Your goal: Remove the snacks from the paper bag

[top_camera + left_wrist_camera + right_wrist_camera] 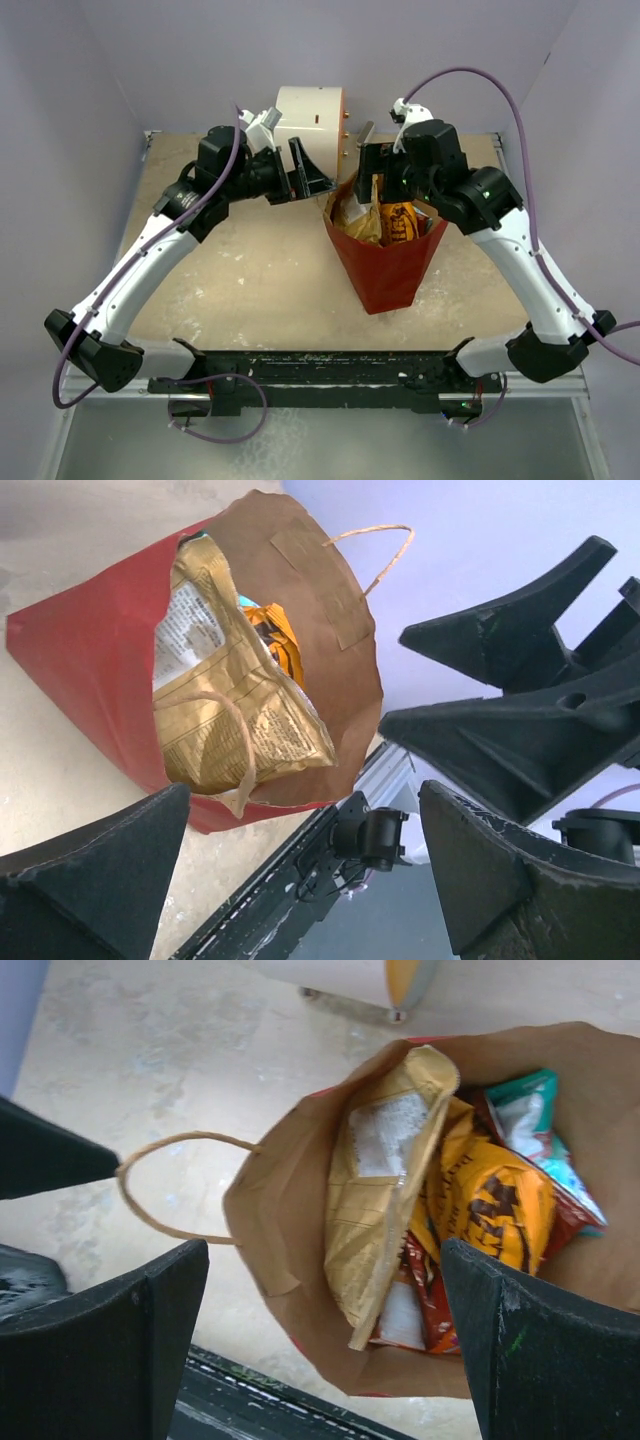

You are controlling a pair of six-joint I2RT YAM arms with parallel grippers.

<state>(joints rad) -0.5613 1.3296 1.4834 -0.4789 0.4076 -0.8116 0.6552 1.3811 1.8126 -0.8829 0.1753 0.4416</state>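
Several snacks sit inside the paper bag [385,262]; none is out on the table [250,280] yet. The bag is at approx the table's ctr, red outside, brown inside, its mouth open upward btwn the two grippers.

In the right wrist view:
- A gold foil packet [375,1210] stands against the left inner wall, w/ a white label panel showing.
- The yellow-orange chip bag [490,1200] is just beside it, touching.
- The teal packet [528,1112] is past that, near the far wall.
- An edge of the red chip bag [572,1222] peeks out under the teal one.
- A small red-and-yellow packet [428,1295] sits low down btwn the gold and the orange.
- One twine handle [160,1190] loops out from the bag's rim over the table.

The right gripper [320,1250] hovers directly over the bag mouth. Its jaws are spread wide w/ nothing btwn them, and it touches no packet. The left gripper [305,790] is beside the bag on its left, aimed sideways at the mouth. Its jaws are likewise wide apart, nothing held, and it is clear of the bag. In the left wrist view the gold packet fills most of the opening, w/ a bit of orange behind it.

A white cylinder [310,122] lies at the table's far edge, behind the left gripper. It is near the bag's rim but apart from it.
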